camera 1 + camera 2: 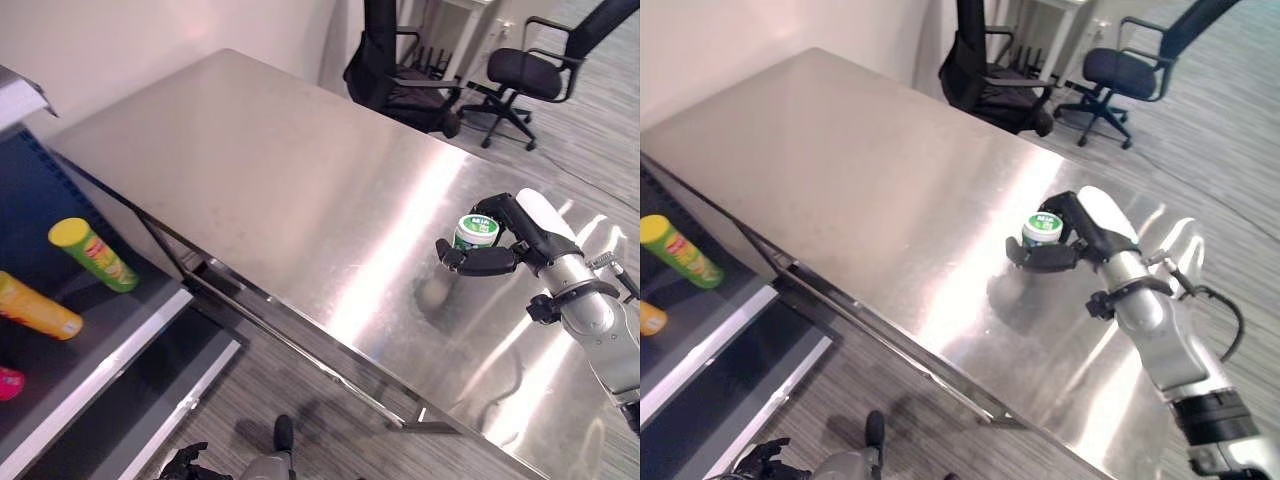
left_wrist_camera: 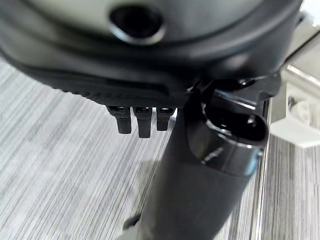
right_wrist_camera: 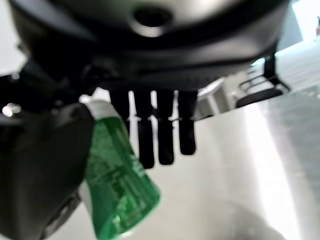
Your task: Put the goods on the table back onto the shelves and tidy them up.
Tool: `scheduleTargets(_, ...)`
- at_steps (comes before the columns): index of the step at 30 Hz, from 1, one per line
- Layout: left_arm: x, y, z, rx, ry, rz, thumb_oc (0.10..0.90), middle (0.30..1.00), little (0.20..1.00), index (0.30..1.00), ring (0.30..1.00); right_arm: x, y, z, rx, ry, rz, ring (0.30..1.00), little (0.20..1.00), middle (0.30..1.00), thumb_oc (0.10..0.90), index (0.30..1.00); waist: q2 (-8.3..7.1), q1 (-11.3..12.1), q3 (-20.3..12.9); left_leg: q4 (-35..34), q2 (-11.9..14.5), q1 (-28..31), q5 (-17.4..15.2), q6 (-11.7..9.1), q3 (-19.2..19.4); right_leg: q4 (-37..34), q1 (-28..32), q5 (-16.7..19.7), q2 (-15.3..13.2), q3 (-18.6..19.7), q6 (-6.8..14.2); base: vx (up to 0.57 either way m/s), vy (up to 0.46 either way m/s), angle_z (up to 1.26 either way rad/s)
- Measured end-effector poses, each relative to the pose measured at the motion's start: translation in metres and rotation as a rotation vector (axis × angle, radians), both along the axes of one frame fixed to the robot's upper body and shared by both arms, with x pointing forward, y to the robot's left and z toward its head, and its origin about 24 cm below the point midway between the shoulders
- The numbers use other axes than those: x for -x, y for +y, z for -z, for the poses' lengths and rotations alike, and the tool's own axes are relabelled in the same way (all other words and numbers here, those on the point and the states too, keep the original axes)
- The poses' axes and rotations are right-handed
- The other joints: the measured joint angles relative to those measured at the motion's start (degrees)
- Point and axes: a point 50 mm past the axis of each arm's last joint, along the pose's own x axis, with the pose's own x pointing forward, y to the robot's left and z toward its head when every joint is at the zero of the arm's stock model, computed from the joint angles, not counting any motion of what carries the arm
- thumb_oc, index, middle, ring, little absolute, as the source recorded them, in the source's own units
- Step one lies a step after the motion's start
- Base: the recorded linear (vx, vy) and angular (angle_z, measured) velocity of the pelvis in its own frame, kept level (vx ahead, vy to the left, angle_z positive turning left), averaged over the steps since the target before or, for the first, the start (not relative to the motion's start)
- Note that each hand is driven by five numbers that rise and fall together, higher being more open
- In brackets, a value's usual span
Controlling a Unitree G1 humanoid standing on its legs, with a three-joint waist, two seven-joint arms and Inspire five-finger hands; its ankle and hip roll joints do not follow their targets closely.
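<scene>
Left eye view: the right robot hand (image 1: 500, 245) holds a green cup (image 1: 476, 231) above the steel table (image 1: 280, 180), fingers and thumb curled round it, white lid uppermost, long axis near upright. Its base is hidden by fingers. Beside the table, tubes (image 1: 92, 254) stand on a shelf (image 1: 95, 350). The left robot hand (image 2: 140, 120) hangs open, holding nothing.

Green cup (image 1: 476, 231) half hidden behind the right hand's (image 1: 505, 243) curled fingers, its lower body blurred in the right wrist view; orange can (image 1: 37, 308) and pink item (image 1: 8, 382) on the left shelf (image 1: 90, 375) cut by the edge; left hand (image 1: 185, 463) barely visible at the near edge
</scene>
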Motion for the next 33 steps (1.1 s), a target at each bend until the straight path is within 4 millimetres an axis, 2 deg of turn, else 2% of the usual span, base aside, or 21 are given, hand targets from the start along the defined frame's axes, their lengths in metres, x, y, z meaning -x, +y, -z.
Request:
scheduleTargets(1,-0.005,0.0,-0.002,-0.001,-0.02,0.005,0.8,0.9,0.9,0.9,0.9,0.002,-0.001,0.002,-0.008,-0.005,0.013,0.3,0.3,0.3,0.4,0.3,0.33,-0.2,0.0,0.0,-0.2,-0.1,0.0,0.2,-1.4,2.0,-1.3,-1.7,0.0,4.8,0.2,0.01,-0.198,0.93)
scheduleTargets(2,-0.01,0.003,-0.006,-0.01,-0.049,0.01,0.8,0.9,0.9,0.9,0.9,0.002,0.0,0.003,-0.026,-0.017,0.016,0.3,0.3,0.3,0.4,0.3,0.08,1.2,-0.1,0.0,-1.0,0.1,0.6,-1.0,-2.7,2.3,-2.4,-2.8,-0.6,7.6,0.4,0.01,-0.189,0.76)
scheduleTargets(6,0.001,-0.012,0.0,0.03,-0.056,0.013,0.8,0.9,0.9,0.9,0.9,0.005,-0.001,-0.001,-0.047,-0.078,0.028,0.3,0.3,0.3,0.4,0.3,1.64,2.3,-2.2,0.0,-0.4,-0.5,1.6,-2.7,-7.1,-4.9,2.6,0.0,1.9,2.2,-1.2,-0.03,-0.143,0.66)
scheduleTargets(7,0.012,-0.015,0.004,0.042,-0.025,0.002,0.8,0.9,0.9,0.9,0.9,0.005,-0.002,-0.003,-0.048,-0.087,0.031,0.3,0.3,0.3,0.4,0.3,1.79,3.1,-2.5,0.0,-0.2,-0.7,1.8,-2.8,-7.5,-5.8,3.2,0.2,2.5,1.9,-1.5,-0.11,-0.209,0.31)
scheduleTargets(8,0.035,-0.018,0.01,0.055,0.038,-0.018,0.8,0.9,0.9,0.9,0.9,0.005,-0.002,-0.005,-0.051,-0.098,0.029,0.3,0.3,0.3,0.4,0.3,1.66,4.3,-3.2,0.0,0.0,-1.0,2.5,-3.4,-8.2,-7.4,4.2,0.5,3.7,1.3,-2.0,-0.09,-0.165,0.38)
scheduleTargets(9,0.049,-0.019,0.013,0.059,0.078,-0.03,0.8,0.9,0.9,0.9,0.9,0.005,-0.002,-0.006,-0.053,-0.105,0.033,0.3,0.3,0.3,0.4,0.3,1.28,4.3,-3.5,0.0,-0.1,-1.2,2.8,-3.8,-9.2,-8.8,4.9,0.9,3.9,0.1,-2.2,-0.1,-0.165,0.38)
scheduleTargets(12,0.066,-0.018,0.015,0.059,0.125,-0.045,0.8,0.9,0.9,0.9,0.9,0.003,-0.001,-0.011,-0.057,-0.132,0.031,0.3,0.3,0.3,0.4,0.3,1.21,5.8,-3.5,0.0,0.7,-1.4,3.2,-4.4,-9.9,-9.4,5.5,0.9,5.2,-0.9,-2.4,-0.11,-0.16,0.24)
scheduleTargets(17,0.066,-0.018,0.015,0.059,0.123,-0.046,0.8,0.9,0.9,0.9,0.9,-0.002,0.005,-0.027,-0.072,-0.197,-0.002,0.3,0.3,0.3,0.4,0.3,1.33,6.7,-3.6,0.1,1.6,-1.9,4.2,-5.8,-11.5,-9.5,6.0,0.7,7.2,-2.0,-2.9,-0.08,-0.117,0.19)
scheduleTargets(19,0.063,-0.019,0.015,0.062,0.114,-0.043,0.8,0.9,0.9,0.9,0.9,-0.006,0.013,-0.046,-0.085,-0.272,-0.052,0.3,0.3,0.3,0.4,0.3,1.81,7.7,-3.4,0.4,2.4,-2.4,4.5,-6.8,-12.3,-9.5,6.4,0.6,9.0,-2.9,-4.1,-0.1,-0.116,0.3)
scheduleTargets(22,0.062,-0.02,0.015,0.065,0.112,-0.043,0.8,0.9,0.9,0.9,0.9,-0.003,0.024,-0.068,-0.053,-0.351,-0.121,0.3,0.3,0.3,0.4,0.3,2.67,7.7,-2.8,0.8,2.8,-3.3,4.2,-7.8,-13.3,-9.4,6.5,0.8,9.7,-4.3,-5.3,-0.12,-0.053,0.25)
scheduleTargets(24,0.059,-0.021,0.015,0.067,0.105,-0.041,0.8,0.9,0.9,0.9,0.9,0.0,0.03,-0.081,-0.003,-0.387,-0.166,0.3,0.3,0.3,0.4,0.3,3.33,7.3,-2.3,1.0,3.2,-4.5,3.6,-7.3,-12.2,-9.4,6.4,1.0,9.8,-5.8,-5.6,-0.15,-0.01,0.41)
scheduleTargets(26,0.052,-0.022,0.015,0.068,0.091,-0.037,0.8,0.9,0.9,0.9,0.9,0.004,0.032,-0.091,0.045,-0.411,-0.192,0.3,0.3,0.3,0.4,0.3,3.61,6.9,-1.7,0.8,3.8,-5.6,0.2,-6.1,-7.0,-8.4,5.7,0.9,9.4,-7.8,-5.8,-0.13,0.003,0.51)
scheduleTargets(27,0.046,-0.022,0.014,0.067,0.072,-0.033,0.8,0.9,0.9,0.9,0.9,0.005,0.033,-0.094,0.058,-0.417,-0.197,0.3,0.3,0.3,0.4,0.3,2.75,6.7,-1.2,1.3,4.5,-5.5,-2.5,-6.4,-2.5,-8.2,5.4,0.9,8.4,-8.5,-5.9,-0.06,0.013,0.4)
scheduleTargets(28,0.041,-0.021,0.012,0.065,0.057,-0.028,0.8,0.9,0.9,0.9,0.9,0.006,0.034,-0.096,0.061,-0.423,-0.202,0.3,0.3,0.3,0.4,0.3,1.34,6.8,-0.4,3.1,4.6,-5.8,-3.0,-5.5,1.0,-8.3,5.4,0.8,7.2,-8.9,-6.1,-0.12,0.055,0.17)
scheduleTargets(29,0.038,-0.021,0.012,0.064,0.052,-0.026,0.8,0.9,0.9,0.9,0.9,0.005,0.035,-0.095,0.055,-0.424,-0.206,0.3,0.3,0.3,0.4,0.3,0.67,7.1,0.0,5.6,4.6,-6.2,-3.4,-4.8,2.6,-8.2,5.7,0.8,5.9,-9.0,-6.1,-0.13,0.07,0.03)
scheduleTargets(30,0.04,-0.022,0.013,0.066,0.06,-0.02,0.8,0.9,0.9,0.9,0.9,0.006,0.039,-0.096,0.055,-0.428,-0.221,0.3,0.3,0.3,0.4,0.3,-1.11,7.1,0.8,10.8,4.7,-5.5,-4.0,-4.3,2.5,-7.9,6.4,0.8,4.0,-9.4,-6.0,-0.17,0.109,0.09)
scheduleTargets(31,0.041,-0.022,0.014,0.068,0.07,-0.015,0.8,0.9,0.9,0.9,0.9,0.008,0.042,-0.096,0.051,-0.435,-0.233,0.3,0.3,0.3,0.4,0.3,-1.91,6.1,1.2,15.2,5.1,-5.3,-5.8,-3.6,2.6,-7.5,7.4,0.8,2.6,-10.4,-6.0,-0.13,0.117,0.24)
scheduleTargets(32,0.046,-0.023,0.015,0.071,0.083,-0.018,0.8,0.9,0.9,0.9,0.9,0.009,0.044,-0.097,0.054,-0.442,-0.243,0.3,0.3,0.3,0.4,0.3,-1.25,5.2,0.9,16.1,5.1,-4.4,-4.8,-3.0,2.4,-6.4,7.7,0.5,2.6,-10.4,-5.6,-0.12,0.138,0.45)
scheduleTargets(33,0.046,-0.028,0.015,0.082,0.079,-0.015,0.8,0.9,0.9,0.9,0.9,0.011,0.044,-0.101,0.07,-0.453,-0.246,0.3,0.3,0.3,0.4,0.3,0.4,4.0,1.0,14.6,5.3,-2.9,-3.5,-2.0,0.6,-1.5,6.9,-0.7,2.2,-10.4,-4.5,-0.07,0.237,1.12)
